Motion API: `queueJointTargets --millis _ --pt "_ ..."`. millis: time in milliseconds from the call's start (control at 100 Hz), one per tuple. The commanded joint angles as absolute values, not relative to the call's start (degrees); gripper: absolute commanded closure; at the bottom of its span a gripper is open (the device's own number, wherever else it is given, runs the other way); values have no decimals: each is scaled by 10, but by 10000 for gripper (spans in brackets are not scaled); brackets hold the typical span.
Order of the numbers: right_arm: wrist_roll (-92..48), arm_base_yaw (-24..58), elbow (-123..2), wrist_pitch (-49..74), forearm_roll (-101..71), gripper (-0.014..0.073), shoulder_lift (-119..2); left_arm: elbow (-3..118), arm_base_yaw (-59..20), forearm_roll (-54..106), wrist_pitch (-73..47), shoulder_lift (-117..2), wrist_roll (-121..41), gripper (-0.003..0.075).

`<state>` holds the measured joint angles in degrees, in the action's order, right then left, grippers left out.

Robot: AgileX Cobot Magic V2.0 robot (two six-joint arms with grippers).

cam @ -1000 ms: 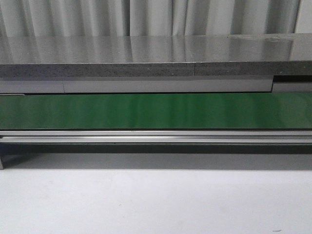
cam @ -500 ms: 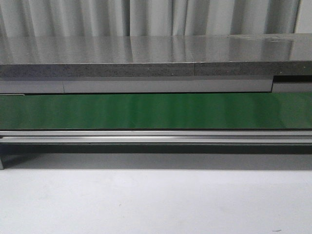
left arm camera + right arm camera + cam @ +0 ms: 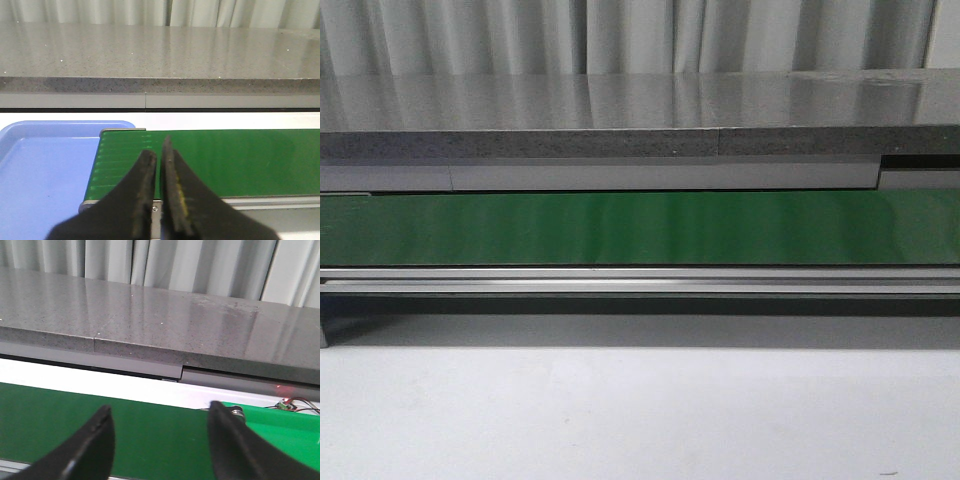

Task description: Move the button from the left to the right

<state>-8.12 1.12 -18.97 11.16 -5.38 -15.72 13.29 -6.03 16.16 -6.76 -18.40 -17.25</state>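
Note:
The button is not in any view. A green conveyor belt point(image 3: 640, 228) runs across the front view; neither gripper shows there. In the left wrist view my left gripper point(image 3: 159, 152) is shut and empty, its black fingers over the belt's end point(image 3: 125, 155), beside a blue tray point(image 3: 45, 170). In the right wrist view my right gripper point(image 3: 160, 422) is open and empty, its fingers spread wide over the belt point(image 3: 150, 435).
A grey stone counter point(image 3: 620, 110) runs behind the belt, with curtains beyond. A metal rail point(image 3: 640, 280) edges the belt's front, above a white table point(image 3: 640, 410). The right wrist view shows a bright green part point(image 3: 290, 427) with small wires point(image 3: 295, 404) at the belt's end.

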Motion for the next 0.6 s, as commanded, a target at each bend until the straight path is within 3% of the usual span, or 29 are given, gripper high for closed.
queueJointTargets --millis 0,200,590 --pt "-82 10 -206 69 -56 372 -161 149 -65 166 -21 -188 -172 715" --pt "-82 10 -206 68 -56 666 -161 149 -65 166 -21 -188 -172 715" --pt "-82 10 -206 68 -56 662 -161 149 -65 166 -21 -188 -172 715"
